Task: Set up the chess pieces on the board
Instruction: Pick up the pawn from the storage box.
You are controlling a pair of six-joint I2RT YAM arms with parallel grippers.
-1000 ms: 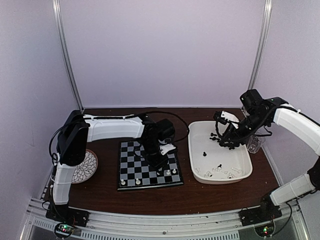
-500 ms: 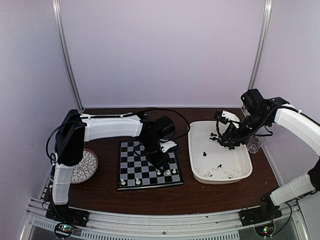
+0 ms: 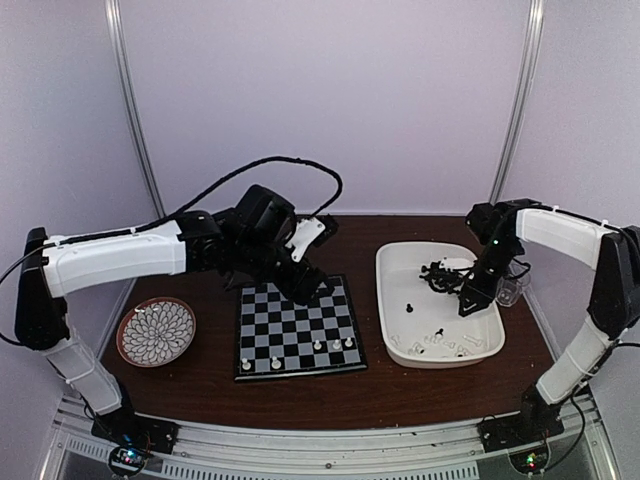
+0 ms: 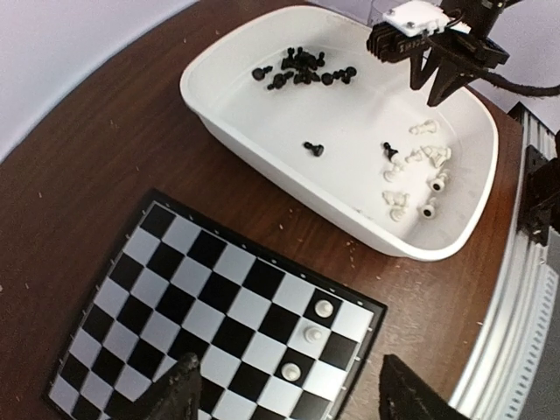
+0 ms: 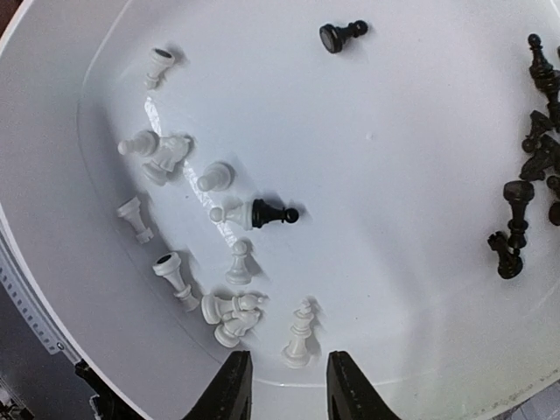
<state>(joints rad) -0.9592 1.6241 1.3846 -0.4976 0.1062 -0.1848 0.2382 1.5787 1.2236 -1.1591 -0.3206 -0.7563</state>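
Both open, empty: left claw [image 4: 289,385] over board [image 4: 175,289], right claw [image 5: 287,374] over tray [image 5: 394,114].

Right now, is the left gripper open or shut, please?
Open: the left gripper has its fingers wide apart above the board, holding nothing.

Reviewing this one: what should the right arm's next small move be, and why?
Probably lower the right gripper and close on the white piece lying just ahead of its fingertips in the tray. The jaws stand apart and hold nothing, that piece is the nearest one, and most squares of the board are bare.
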